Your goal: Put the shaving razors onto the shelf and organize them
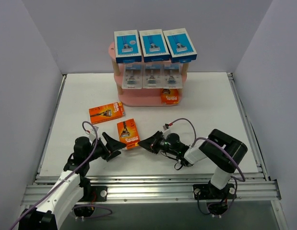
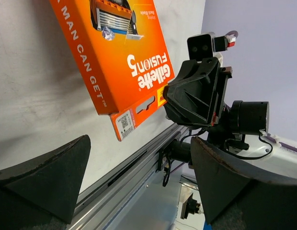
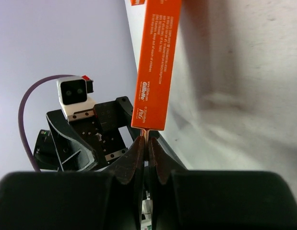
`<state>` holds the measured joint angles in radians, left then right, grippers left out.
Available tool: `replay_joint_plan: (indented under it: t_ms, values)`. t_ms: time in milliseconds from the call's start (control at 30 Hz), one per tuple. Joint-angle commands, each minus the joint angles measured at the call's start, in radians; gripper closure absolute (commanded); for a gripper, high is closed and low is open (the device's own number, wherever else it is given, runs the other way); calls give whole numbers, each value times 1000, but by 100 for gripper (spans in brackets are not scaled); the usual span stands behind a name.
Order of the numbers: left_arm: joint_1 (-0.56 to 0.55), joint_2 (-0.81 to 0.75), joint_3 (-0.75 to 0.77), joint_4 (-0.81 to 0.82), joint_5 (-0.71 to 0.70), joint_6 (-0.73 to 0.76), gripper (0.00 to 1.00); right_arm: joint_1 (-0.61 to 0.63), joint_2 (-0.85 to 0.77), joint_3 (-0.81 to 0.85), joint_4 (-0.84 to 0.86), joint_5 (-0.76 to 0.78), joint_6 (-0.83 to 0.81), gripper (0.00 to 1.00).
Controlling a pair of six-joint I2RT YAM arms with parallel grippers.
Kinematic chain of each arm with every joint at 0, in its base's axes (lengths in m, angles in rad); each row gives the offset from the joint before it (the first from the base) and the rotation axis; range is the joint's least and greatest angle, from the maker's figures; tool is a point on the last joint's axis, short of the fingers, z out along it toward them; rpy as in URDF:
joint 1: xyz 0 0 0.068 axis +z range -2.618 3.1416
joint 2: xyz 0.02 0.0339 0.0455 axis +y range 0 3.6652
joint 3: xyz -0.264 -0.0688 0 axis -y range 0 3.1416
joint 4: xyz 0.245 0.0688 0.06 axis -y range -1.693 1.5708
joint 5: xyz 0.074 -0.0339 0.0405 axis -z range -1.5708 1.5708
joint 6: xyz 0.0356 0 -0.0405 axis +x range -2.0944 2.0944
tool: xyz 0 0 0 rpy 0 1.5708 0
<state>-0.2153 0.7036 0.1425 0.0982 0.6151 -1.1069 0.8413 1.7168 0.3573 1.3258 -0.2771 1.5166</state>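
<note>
- An orange razor card printed with white lettering is held up above the white table, in front of the shelf and between the two grippers.
- The right gripper has its jaws pressed together on the thin tab at the card's near end.
- The left gripper sits just beside that card's near-left corner, jaws spread wide and holding nothing.
- A second orange card lies flat on the table, further left and nearer the shelf.
- The pink three-tier shelf stands at the far side.
- Three blue-and-white boxes line its top board.
- Three clear grey blister packs fill the middle board.
- A third orange card sits at the right end of the bottom board.
</note>
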Motion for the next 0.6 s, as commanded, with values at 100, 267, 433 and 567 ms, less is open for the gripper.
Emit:
replay_joint_plan:
  t_ms: [100,267,433,567]
  values:
    - [-2,-90,60,-28,-12,-27,6,35,-109,57,429,26,-68,100]
    - [-4,-108,54,-49,-44,-44,6,51,-149,62,389,49,-82,100]
    - [-4,-107,28,-23,-51,-88,4,64,-125,54,395,61,-90,100]
    - [-2,-131,29,-38,-83,-114,0,79,-85,42,460,65,-75,100]
